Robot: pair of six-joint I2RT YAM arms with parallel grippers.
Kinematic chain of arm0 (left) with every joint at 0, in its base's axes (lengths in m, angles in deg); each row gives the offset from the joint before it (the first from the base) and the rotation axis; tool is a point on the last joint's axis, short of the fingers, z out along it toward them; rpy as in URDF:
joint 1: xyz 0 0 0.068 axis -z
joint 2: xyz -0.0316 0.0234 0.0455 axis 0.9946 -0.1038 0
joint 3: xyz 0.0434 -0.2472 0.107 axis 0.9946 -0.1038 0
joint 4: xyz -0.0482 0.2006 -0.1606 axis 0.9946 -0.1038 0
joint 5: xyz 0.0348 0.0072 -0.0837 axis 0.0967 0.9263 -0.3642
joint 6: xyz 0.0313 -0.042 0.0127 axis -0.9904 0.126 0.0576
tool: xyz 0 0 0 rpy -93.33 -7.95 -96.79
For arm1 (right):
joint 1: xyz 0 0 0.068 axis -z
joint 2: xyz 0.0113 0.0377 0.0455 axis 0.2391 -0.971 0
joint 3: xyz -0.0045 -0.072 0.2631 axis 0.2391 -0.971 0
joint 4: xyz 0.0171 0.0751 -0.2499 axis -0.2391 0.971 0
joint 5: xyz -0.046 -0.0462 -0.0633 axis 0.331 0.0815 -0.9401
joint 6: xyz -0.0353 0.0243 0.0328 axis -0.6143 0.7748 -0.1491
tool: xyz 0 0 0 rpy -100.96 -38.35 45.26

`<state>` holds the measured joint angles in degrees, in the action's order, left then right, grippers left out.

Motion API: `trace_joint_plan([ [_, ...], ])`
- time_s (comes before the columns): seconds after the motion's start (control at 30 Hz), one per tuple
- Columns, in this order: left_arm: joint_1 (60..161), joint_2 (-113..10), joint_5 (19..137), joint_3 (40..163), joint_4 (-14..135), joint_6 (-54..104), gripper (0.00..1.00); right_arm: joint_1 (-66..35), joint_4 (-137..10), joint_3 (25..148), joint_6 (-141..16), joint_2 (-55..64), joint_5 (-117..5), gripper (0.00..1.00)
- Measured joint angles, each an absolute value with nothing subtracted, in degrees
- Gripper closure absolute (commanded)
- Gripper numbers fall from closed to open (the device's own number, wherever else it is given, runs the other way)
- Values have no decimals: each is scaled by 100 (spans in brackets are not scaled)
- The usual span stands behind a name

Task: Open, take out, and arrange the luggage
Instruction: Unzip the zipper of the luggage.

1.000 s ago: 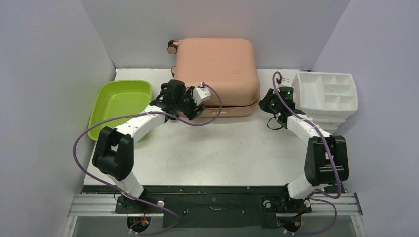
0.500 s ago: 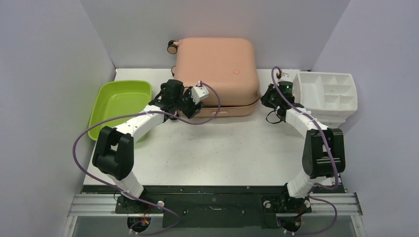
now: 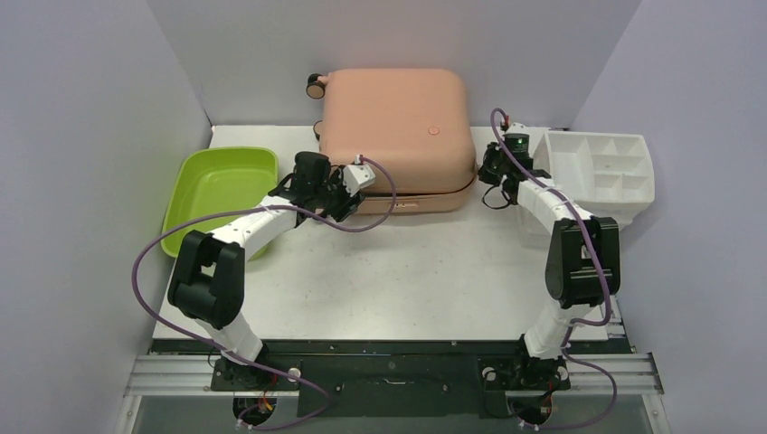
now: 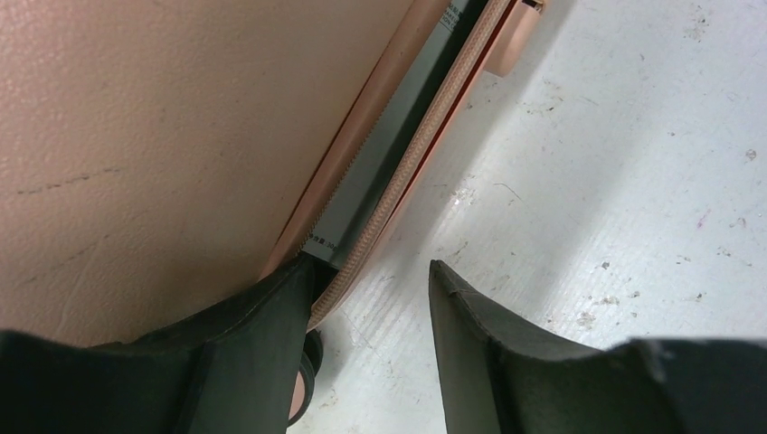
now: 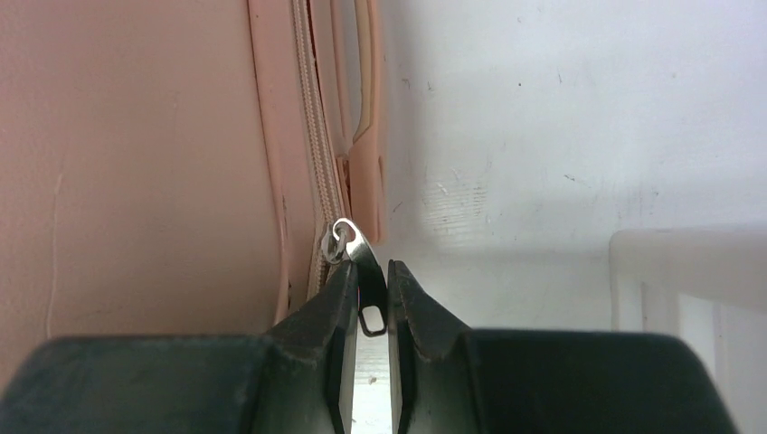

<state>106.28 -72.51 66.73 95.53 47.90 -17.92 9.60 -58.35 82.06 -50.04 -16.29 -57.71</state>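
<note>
- Lime-green tub (image 3: pixel 217 194): sits at the left edge of the surface (image 3: pixel 407 271), open side up. Only the top view shows it.
- Left gripper (image 3: pixel 348 194): positioned at the near-left front edge of the luggage (image 3: pixel 398 117). The top view does not show the jaw gap. In the left wrist view, the left gripper (image 4: pixel 369 271) has its jaws standing partly apart with nothing clamped. One finger (image 4: pixel 262 316) rests at the parted zipper seam and the other is over the bare surface.
- Luggage: salmon-pink hard-shell case lying flat at the far centre of the surface, against the back wall. One caster wheel (image 3: pixel 315 87) shows at the far-left corner.
- Seam: the left wrist view shows a dark gap between the two shells along the front, which the top view shows only as a thin line.
- Markings: a small round logo (image 3: pixel 433 130) is on the lid, too small to read. The print on a strip inside the gap is also illegible.
- Right gripper (image 3: pixel 493 172): positioned at the right side of the luggage. In the right wrist view, the right gripper (image 5: pixel 371 271) has its jaws closed on the metal zipper pull (image 5: pixel 353 242).
- White organizer (image 3: pixel 601 167): sits at the far right, just beside the right gripper, with its compartments facing up.
</note>
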Motion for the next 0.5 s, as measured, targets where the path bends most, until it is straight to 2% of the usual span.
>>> trace_joint_plan([
  [0.5, 10584, -7157, 6564, 9365, 4961, -2008, 57, 672, -5313, 9271, -5247, -2396, -6604, 92],
])
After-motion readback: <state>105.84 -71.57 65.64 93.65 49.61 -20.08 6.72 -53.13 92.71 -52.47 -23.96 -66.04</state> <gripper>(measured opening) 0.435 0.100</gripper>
